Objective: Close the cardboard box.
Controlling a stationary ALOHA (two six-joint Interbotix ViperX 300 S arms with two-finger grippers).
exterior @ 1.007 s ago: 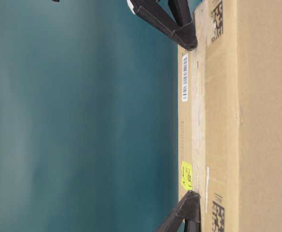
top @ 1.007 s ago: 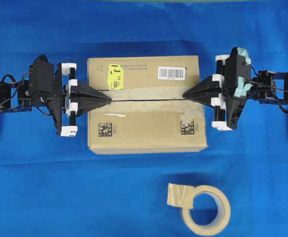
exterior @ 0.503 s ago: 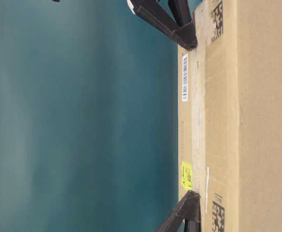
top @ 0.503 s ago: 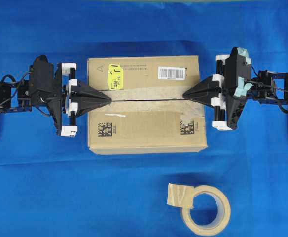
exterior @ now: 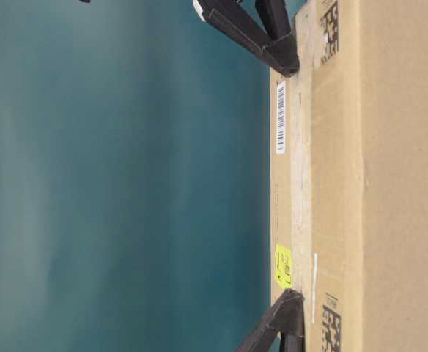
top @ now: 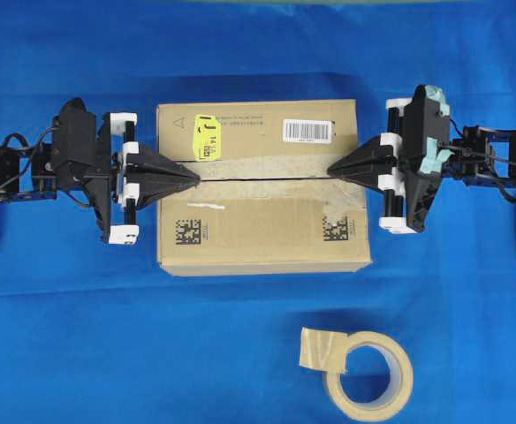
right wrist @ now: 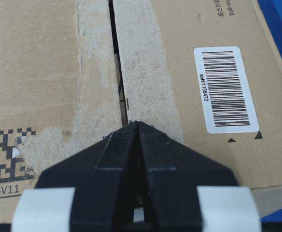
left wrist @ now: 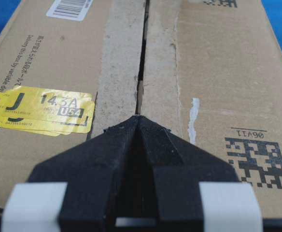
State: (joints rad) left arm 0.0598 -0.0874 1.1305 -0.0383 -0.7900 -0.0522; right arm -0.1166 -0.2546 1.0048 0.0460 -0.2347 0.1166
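On the blue table, the cardboard box (top: 262, 185) lies flaps-up between two arms, its centre seam running straight from the pinched-shut left gripper (top: 194, 177) to the equally closed right gripper (top: 330, 169), each tip resting at one end.

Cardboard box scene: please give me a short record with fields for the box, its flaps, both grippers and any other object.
box: cardboard box, on blue cloth
flaps: folded flat, narrow seam between the two
left gripper: shut, tip at the seam's left end
right gripper: shut, tip at the seam's right end
labels: yellow sticker, white barcode label
other: tape roll, in front of the box, apart from it
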